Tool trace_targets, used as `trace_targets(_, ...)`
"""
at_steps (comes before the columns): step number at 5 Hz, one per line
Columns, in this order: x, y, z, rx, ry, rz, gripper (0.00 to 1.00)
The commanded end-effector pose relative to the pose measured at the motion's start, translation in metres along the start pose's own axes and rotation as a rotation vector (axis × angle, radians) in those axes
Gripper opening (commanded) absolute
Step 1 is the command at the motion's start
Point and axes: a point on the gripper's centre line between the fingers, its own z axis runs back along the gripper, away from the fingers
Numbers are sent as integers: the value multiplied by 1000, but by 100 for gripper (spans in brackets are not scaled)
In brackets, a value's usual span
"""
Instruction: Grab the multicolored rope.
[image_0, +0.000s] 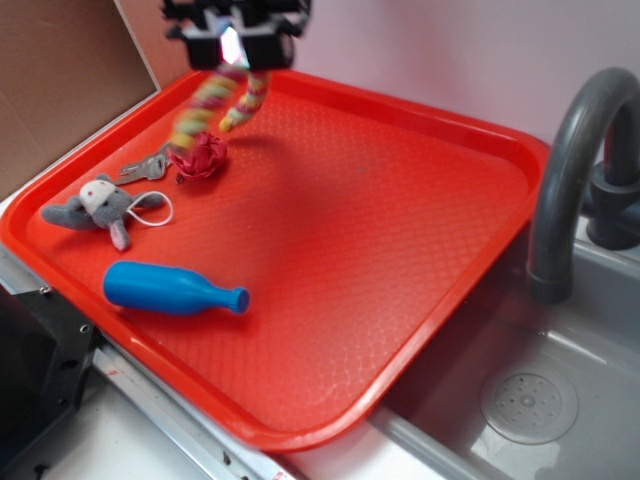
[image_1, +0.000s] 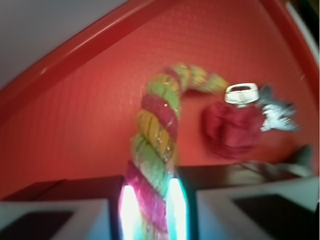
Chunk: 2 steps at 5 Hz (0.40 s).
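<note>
Pink, yellow and pale green strands of the multicolored rope hang from the gripper at the far left of the red tray, which sits on the counter beside a grey sink. The wrist view shows the fingers clamped on the cord, one on each side, with the twisted length curving away below them. Its yellow-green end hangs clear above the tray, near a set of keys, so the grab looks made and the rope already lifted. To finish well, the hold should be kept firm and the arm raised further straight up, slowly, so the thick cord does not slide out between the pads. A grey plush mouse and a blue bottle lie nearer on the left, apart from the rope
</note>
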Motion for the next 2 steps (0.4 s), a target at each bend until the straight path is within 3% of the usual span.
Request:
trace_targets(1,-16,54,72,-71,-107,-217,0)
trace_targets(2,-22,62,73,-20,-130,-65,0)
